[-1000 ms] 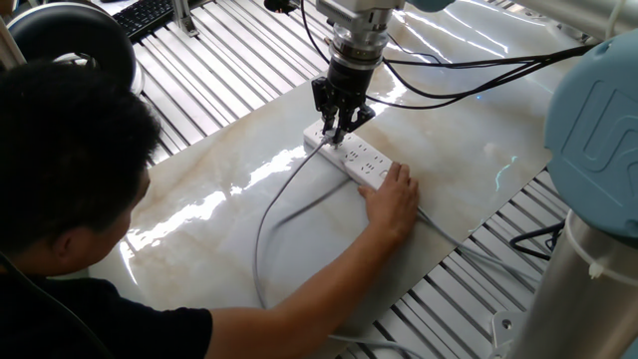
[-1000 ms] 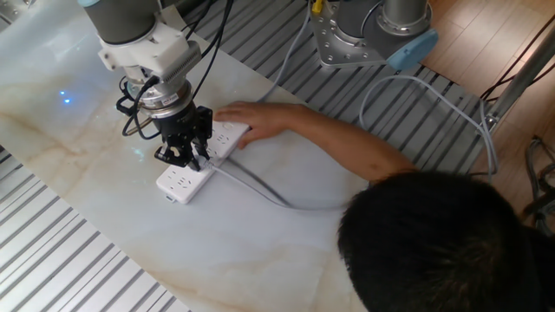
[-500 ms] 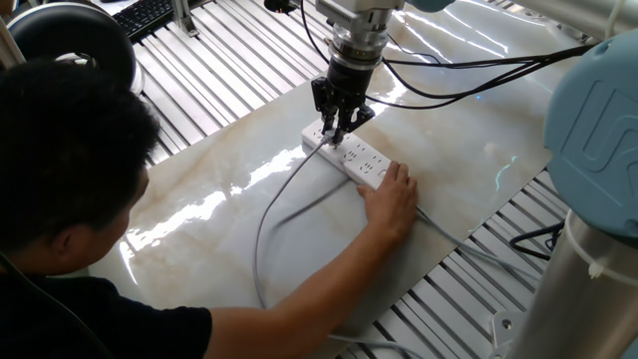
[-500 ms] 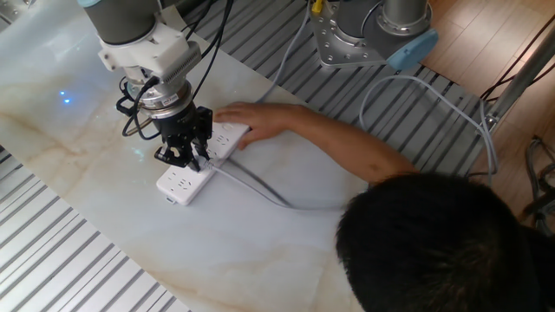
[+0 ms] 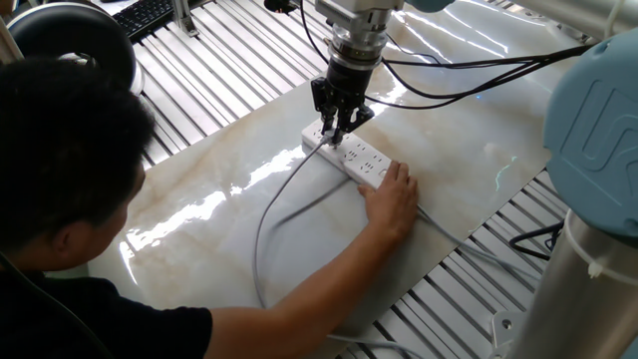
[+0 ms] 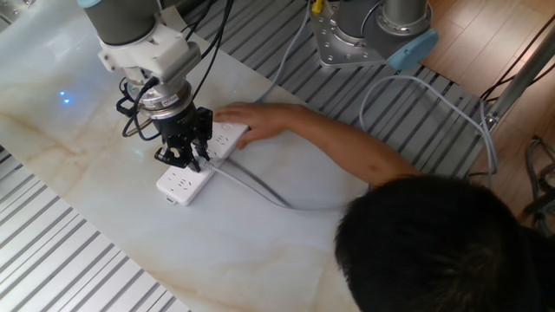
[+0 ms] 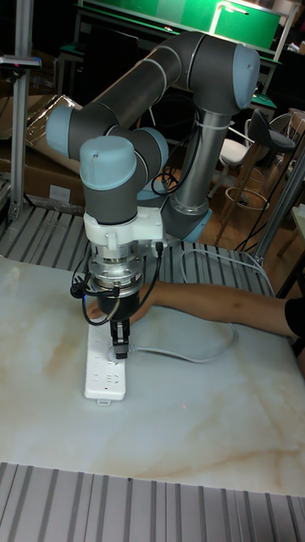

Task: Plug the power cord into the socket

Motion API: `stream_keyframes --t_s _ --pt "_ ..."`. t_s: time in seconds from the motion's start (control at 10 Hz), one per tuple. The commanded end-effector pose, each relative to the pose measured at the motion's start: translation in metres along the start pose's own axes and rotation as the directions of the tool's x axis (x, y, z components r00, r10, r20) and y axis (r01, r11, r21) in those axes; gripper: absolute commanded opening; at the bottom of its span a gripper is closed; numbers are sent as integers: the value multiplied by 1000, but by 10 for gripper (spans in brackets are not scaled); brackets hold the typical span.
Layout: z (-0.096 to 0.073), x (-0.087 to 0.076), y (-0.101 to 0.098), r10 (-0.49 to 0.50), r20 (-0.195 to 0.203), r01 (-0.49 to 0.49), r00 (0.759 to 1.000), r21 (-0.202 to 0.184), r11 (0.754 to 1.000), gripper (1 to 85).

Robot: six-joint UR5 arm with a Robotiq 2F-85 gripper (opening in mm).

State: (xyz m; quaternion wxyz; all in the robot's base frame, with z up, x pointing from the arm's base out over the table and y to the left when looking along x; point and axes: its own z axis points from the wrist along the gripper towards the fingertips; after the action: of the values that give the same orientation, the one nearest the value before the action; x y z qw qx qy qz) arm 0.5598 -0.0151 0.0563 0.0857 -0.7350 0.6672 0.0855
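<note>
The socket [image 5: 364, 160] is a white power strip lying on the marble tabletop, also seen as the socket [image 6: 180, 185] and the socket [image 7: 105, 378]. My gripper [image 5: 334, 128] points straight down over the strip's far end, shut on the small grey plug [image 7: 119, 348] of the power cord. The plug sits at the strip's top face; whether its prongs are inside the holes is hidden by the fingers [image 6: 178, 154]. The light-grey power cord [image 5: 267, 224] trails from the plug in a loop across the table toward the person, also visible as the power cord [image 6: 260, 188].
A person's hand [image 5: 393, 199] presses on the strip's near end, the forearm [image 6: 347, 147] lying across the table. The person's head [image 5: 60, 150] fills the left foreground. Black robot cables [image 5: 469, 75] hang behind the gripper. Slatted metal [image 5: 219, 60] surrounds the marble slab.
The gripper, plug and strip have not visibly moved. Only the person's head has shifted slightly.
</note>
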Motion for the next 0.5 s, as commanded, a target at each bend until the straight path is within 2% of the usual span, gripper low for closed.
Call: stream_keyframes --t_s 0.0,0.4 --pt "-1 -2 -2 5 10 -5 1000 7 1000 10" --pt "-1 -1 -2 4 10 -4 1000 7 1000 10"
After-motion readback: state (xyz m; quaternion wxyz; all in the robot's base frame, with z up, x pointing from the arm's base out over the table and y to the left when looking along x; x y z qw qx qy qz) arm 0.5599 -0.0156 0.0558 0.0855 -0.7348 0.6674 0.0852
